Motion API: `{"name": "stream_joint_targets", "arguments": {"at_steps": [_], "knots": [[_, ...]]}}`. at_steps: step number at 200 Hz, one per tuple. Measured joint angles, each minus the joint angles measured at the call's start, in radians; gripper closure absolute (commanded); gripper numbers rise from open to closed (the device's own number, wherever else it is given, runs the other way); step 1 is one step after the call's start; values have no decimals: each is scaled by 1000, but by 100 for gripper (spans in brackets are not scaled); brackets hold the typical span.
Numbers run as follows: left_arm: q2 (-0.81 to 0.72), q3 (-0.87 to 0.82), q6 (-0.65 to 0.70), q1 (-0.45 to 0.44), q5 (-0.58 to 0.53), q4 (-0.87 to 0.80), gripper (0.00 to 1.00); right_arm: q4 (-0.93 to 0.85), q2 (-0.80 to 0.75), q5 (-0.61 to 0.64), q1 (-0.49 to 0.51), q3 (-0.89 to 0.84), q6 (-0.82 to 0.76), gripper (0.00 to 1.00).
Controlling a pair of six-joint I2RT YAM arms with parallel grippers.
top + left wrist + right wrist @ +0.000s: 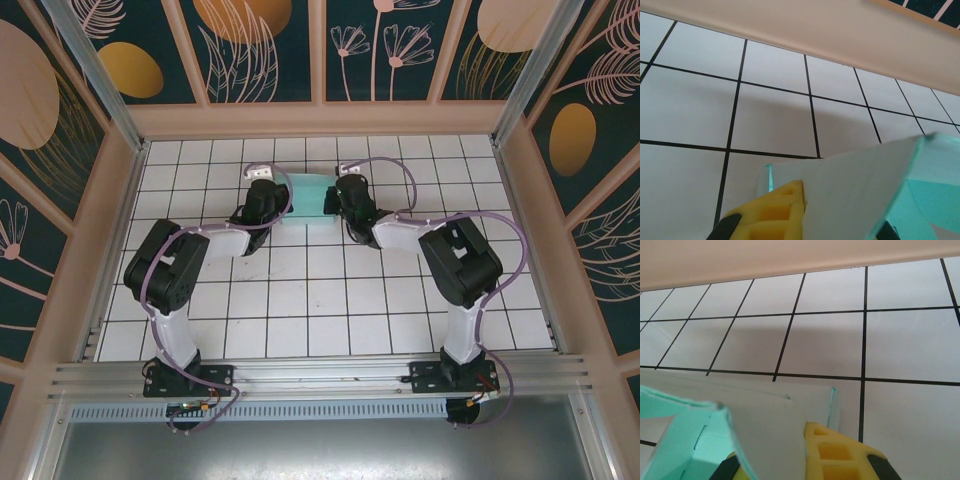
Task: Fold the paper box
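The pale turquoise paper box is held above the tiles near the back of the table, between my two wrists. My left gripper is at its left end and my right gripper at its right end. In the left wrist view a pale panel of the paper box stands in my left gripper, which is shut on it beside a yellow finger. In the right wrist view my right gripper is shut on a panel of the paper box, with a yellow finger against its edge. A turquoise flap sticks up at the left.
The white tiled table stretches toward the arm bases. A beige back wall runs close behind the box, and framed side walls close in both sides.
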Motion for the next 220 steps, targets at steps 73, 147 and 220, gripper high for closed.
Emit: {"name": "stream_joint_targets", "arguments": {"at_steps": [73, 147, 220], "knots": [[7, -99, 0, -19, 0, 169, 100, 235, -18, 61, 38, -162, -13, 100], [65, -168, 0, -24, 8, 369, 100, 530, 42, 131, 83, -286, -58, 100], [83, -179, 0, -23, 0, 412, 100, 573, 18, 95, 80, -326, -94, 58]]}}
